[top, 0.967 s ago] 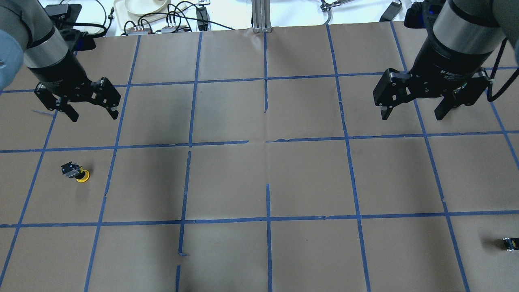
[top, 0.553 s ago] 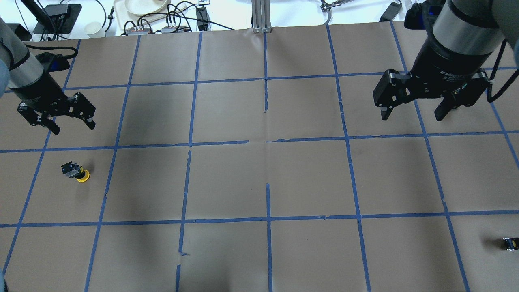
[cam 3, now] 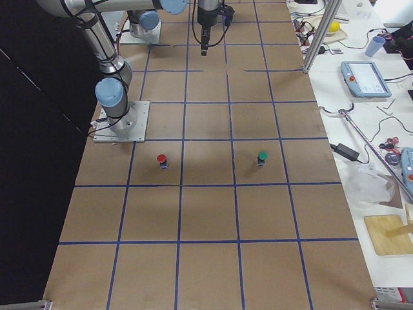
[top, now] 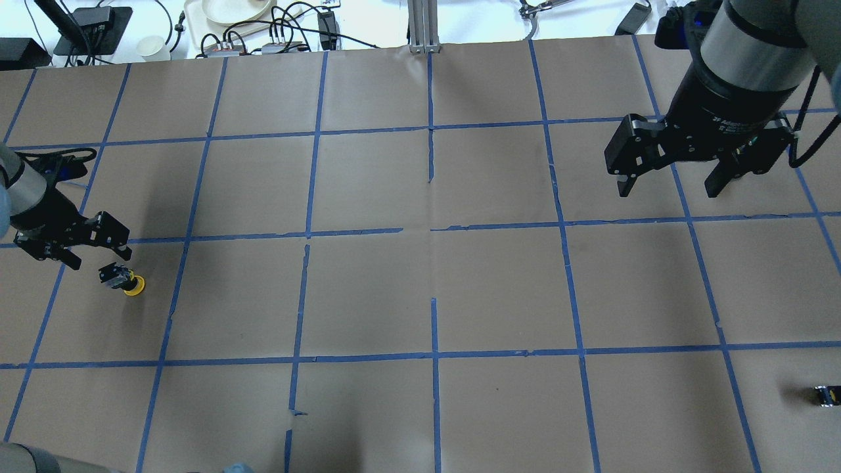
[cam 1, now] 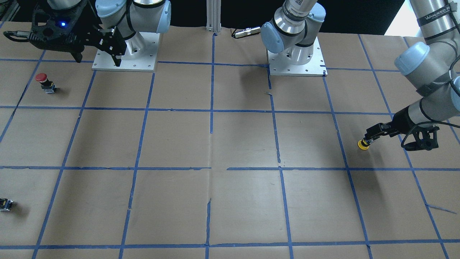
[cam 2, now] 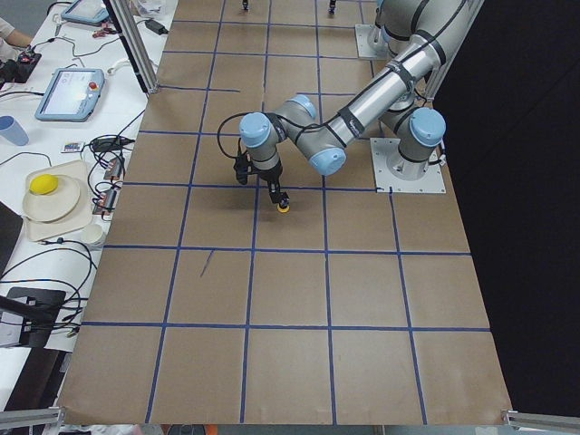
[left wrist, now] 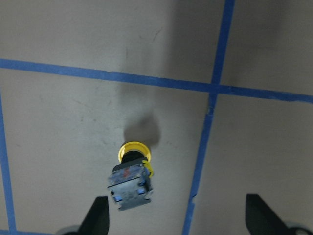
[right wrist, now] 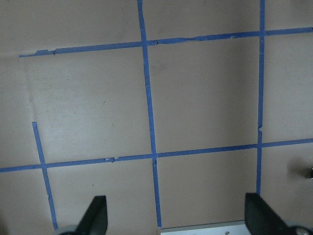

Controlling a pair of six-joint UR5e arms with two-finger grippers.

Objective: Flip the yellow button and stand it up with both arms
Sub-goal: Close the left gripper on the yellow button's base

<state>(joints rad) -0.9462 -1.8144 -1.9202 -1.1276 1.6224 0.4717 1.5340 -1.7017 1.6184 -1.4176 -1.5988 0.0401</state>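
Note:
The yellow button rests at the table's left side with its yellow cap on the paper. Its black body and silvery base point up toward the left wrist camera. My left gripper is open and low, just behind the button. In the left wrist view its fingertips straddle open space, and the button sits by the left one. The front view shows the left gripper right at the cap. My right gripper is open, empty and high over the far right squares.
A red-capped button and a green-capped one stand on the robot's right side. The red-capped one stands at the near right. Cables and dishes lie beyond the far edge.
My left gripper has come down and toward the near left, from high over the far squares to just beside the yellow button. The right arm and the button have not moved.

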